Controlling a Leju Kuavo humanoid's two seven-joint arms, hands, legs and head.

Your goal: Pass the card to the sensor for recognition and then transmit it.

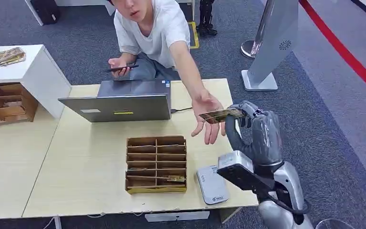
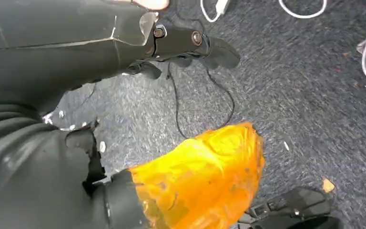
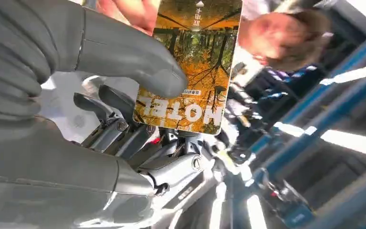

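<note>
1. The right hand [image 1: 259, 131] pinches a hotel card [image 1: 220, 115] between thumb and fingers, raised at the table's [image 1: 76, 162] 3 o'clock edge.
2. A person's open palm [image 1: 208, 112] waits just under the card.
3. The card reader [image 1: 211, 185] lies at 5 o'clock, beside the cardboard organiser [image 1: 156, 164].
4. The left hand [image 2: 181, 45] hangs over carpet, fingers open, holding nothing.

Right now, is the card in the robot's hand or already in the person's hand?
In the right hand: its thumb presses the card, above the person's open palm.
</note>
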